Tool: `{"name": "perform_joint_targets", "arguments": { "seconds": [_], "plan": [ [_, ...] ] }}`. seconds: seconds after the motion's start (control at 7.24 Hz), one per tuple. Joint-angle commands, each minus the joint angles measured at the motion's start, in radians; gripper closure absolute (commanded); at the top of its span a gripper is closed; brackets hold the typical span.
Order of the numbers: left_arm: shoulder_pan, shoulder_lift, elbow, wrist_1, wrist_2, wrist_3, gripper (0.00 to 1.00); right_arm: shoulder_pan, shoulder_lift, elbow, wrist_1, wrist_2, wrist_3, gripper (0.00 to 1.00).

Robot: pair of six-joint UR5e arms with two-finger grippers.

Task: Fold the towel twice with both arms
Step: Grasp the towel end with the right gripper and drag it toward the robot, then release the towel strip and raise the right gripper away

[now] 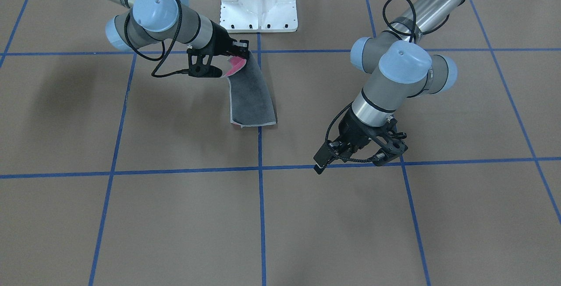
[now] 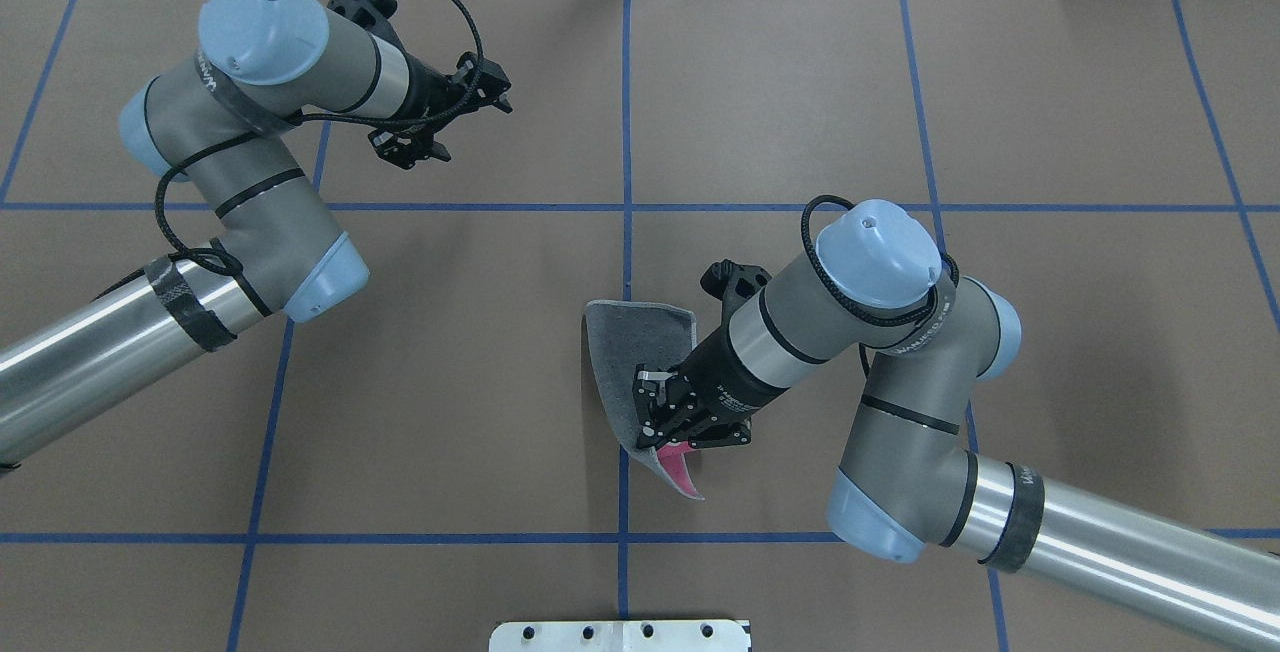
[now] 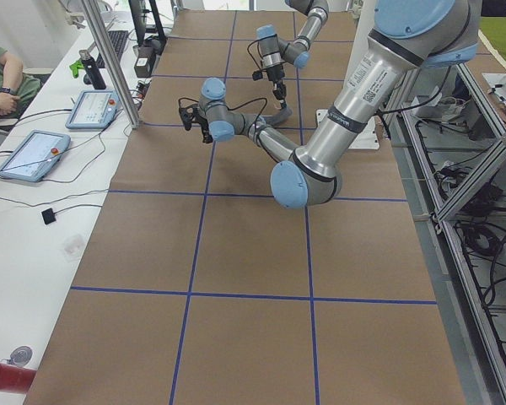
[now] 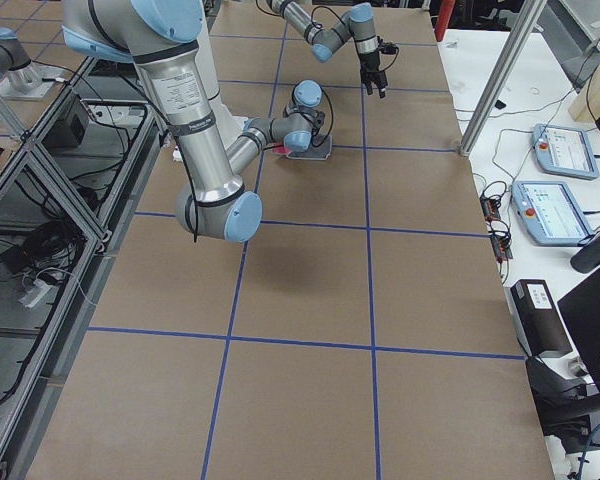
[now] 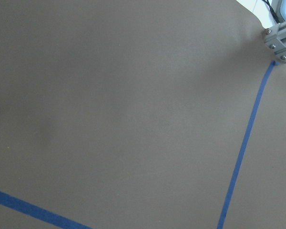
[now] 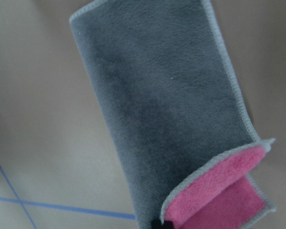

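Right gripper [image 1: 239, 55] has the towel [image 1: 252, 97] by one end, left gripper [image 1: 355, 156] hangs off to the side with nothing in it!

The right gripper's jaws are clamped on the towel's raised end, where the pink inner face peeks out between grey layers. From there the cloth slopes down grey side out, and its far end rests on the brown table [image 1: 175, 216], across the centre blue tape line [image 1: 261, 216] and pointing away from the white base [image 1: 258, 3]. Over on the other side, the left gripper hovers well apart from the towel, its fingers spread wide above bare table.
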State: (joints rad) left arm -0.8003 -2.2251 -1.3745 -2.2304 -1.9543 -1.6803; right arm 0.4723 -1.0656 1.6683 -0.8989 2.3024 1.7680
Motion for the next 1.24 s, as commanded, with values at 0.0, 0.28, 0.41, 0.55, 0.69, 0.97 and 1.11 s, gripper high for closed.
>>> {"name": "perform_joint_targets", "arguments": {
  "seconds": [0.0, 0.28, 0.41, 0.55, 0.69, 0.97, 1.11],
  "plan": [
    [0.001, -0.001, -0.001, 0.0, 0.0, 0.001, 0.0, -0.008, 0.006, 0.007, 0.006, -0.043, 0.002, 0.0],
    [0.009, 0.001, -0.015, -0.002, 0.0, -0.001, 0.0, 0.047, 0.007, 0.01, 0.009, -0.04, -0.004, 0.0],
    [0.012, -0.001, -0.037, 0.0, -0.038, 0.001, 0.0, 0.101, 0.006, 0.008, 0.006, -0.041, -0.009, 0.0],
    [0.012, -0.001, -0.066, 0.003, -0.092, 0.002, 0.0, 0.161, 0.001, 0.007, 0.0, -0.043, -0.01, 0.0],
    [0.054, -0.001, -0.105, 0.005, -0.092, 0.011, 0.0, 0.237, -0.011, -0.002, 0.0, -0.034, -0.051, 0.0],
    [0.16, 0.002, -0.113, 0.012, -0.037, 0.176, 0.01, 0.336, -0.039, -0.021, 0.0, 0.014, -0.18, 0.0],
    [0.185, 0.016, -0.112, 0.014, -0.022, 0.271, 0.01, 0.357, -0.037, -0.038, 0.0, 0.014, -0.206, 0.0]
  ]
}}
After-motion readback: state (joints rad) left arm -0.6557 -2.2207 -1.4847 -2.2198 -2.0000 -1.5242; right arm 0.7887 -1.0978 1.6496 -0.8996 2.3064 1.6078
